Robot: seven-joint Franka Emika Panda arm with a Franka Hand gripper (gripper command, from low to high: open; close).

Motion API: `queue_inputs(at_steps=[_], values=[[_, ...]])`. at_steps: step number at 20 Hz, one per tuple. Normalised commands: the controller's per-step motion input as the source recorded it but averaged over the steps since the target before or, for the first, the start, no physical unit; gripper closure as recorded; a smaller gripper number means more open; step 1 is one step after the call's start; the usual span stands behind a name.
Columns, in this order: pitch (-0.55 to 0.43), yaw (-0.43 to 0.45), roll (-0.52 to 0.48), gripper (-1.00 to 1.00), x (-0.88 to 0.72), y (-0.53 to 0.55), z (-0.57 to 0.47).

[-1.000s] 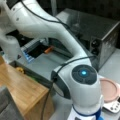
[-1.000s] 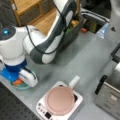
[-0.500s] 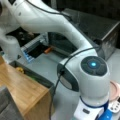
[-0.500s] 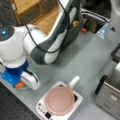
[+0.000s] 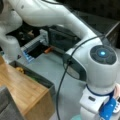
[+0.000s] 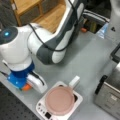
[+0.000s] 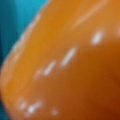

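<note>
My gripper's hand (image 6: 25, 83) hangs low at the table's near left corner in a front view, with blue parts (image 6: 17, 80) around it and its fingers hidden under the wrist. A small glossy orange object (image 6: 26, 87) peeks out right beneath it. The wrist view is almost filled by that orange object (image 7: 70, 65), very close, with a teal surface (image 7: 15, 22) showing at the left. In a front view the same hand (image 5: 106, 111) sits at the bottom right, its fingertips out of sight.
A pink round pan (image 6: 59, 100) rests on a white device (image 6: 79, 99) right of the hand. A metal appliance (image 6: 110, 102) stands at the right. A wooden shelf unit (image 5: 22, 92), a grey bin (image 5: 37, 76) and a dark oven (image 5: 62, 37) lie behind.
In one front view the arm's wrist has shifted right and closer to the camera. In the other front view the arm barely moves.
</note>
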Motion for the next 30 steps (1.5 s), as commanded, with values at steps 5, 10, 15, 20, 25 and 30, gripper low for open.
queue_inputs(at_steps=[5, 10, 15, 20, 25, 30], values=[[-0.004, -0.091, -0.133, 1.0, -0.35, 0.48, 0.0], [-0.059, -0.074, -0.148, 1.0, -0.43, 0.39, -0.05], [-0.13, -0.072, -0.15, 1.0, -0.44, 0.26, -0.13], [-0.19, -0.084, -0.156, 1.0, -0.38, 0.22, -0.15], [-0.237, -0.073, -0.152, 1.0, -0.33, 0.22, -0.16], [-0.257, -0.058, -0.156, 1.0, -0.29, 0.21, -0.18]])
